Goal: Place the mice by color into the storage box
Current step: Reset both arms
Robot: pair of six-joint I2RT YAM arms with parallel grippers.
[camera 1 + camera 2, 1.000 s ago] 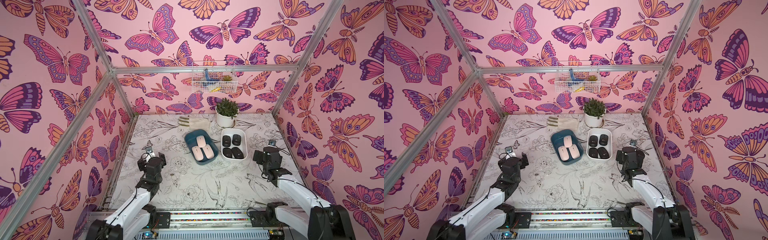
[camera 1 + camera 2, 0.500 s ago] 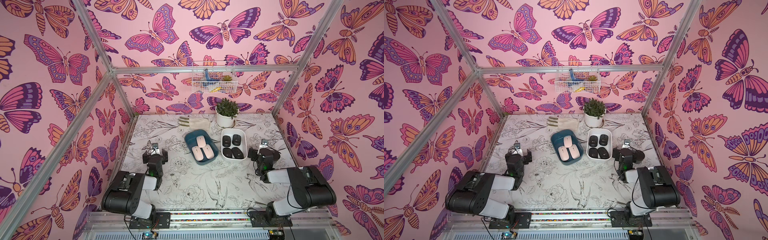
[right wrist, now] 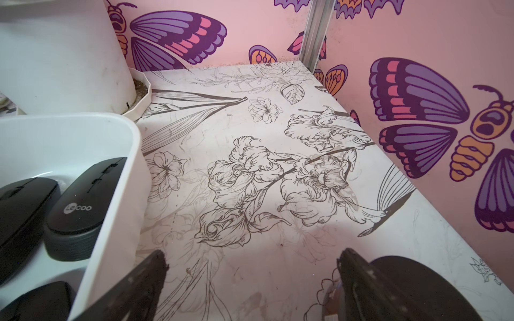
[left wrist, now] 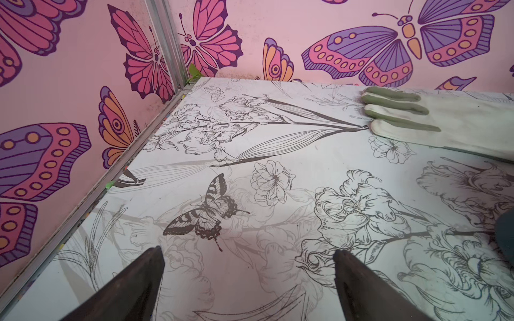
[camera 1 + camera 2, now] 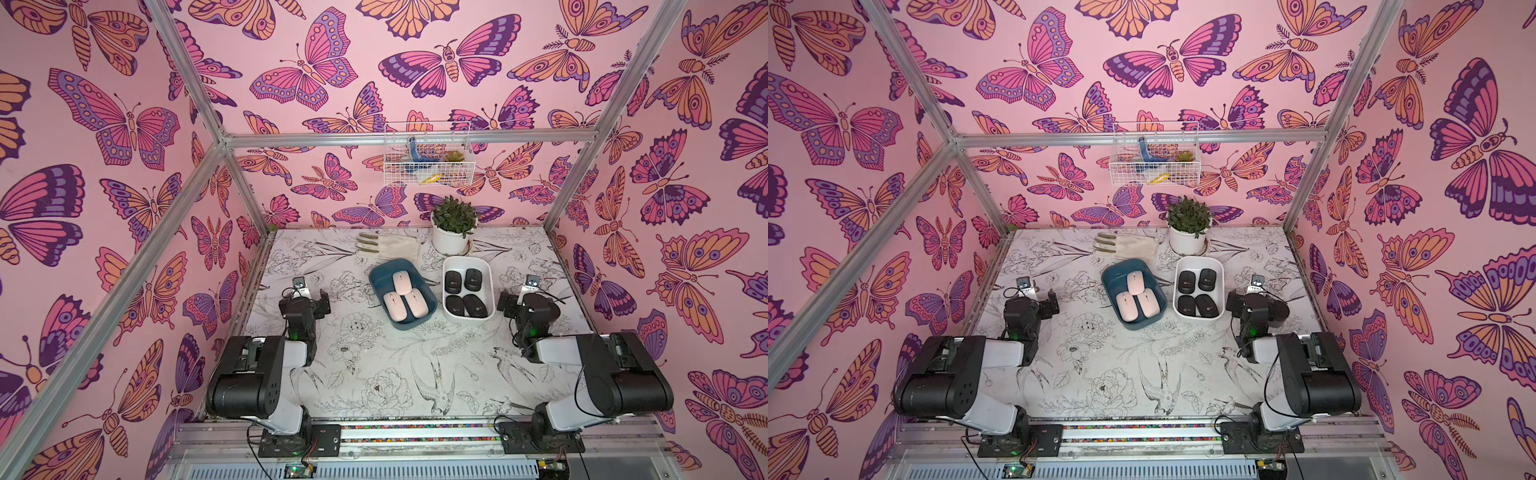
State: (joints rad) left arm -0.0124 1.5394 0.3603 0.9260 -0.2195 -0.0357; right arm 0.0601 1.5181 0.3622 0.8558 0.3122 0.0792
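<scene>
- Top views: both grippers have shifted only a little vs a sec ago, elbows now raised high; left gripper [image 5: 305, 296] & right gripper [image 5: 524, 298] sit w/ jaws wide apart, nothing held.
- Pink mice [image 5: 402, 294], 3 of them, lie in the blue box [image 5: 384, 301], centre of frame; black mice [image 5: 464, 292], 4, in the white box [image 5: 489, 286] just right of it.
- None left loose on the table [image 5: 386, 365].
- Judgement: arms hovering almost still = sort looks done.
- Right wrist view: white box at left edge, black mice inside.
</scene>
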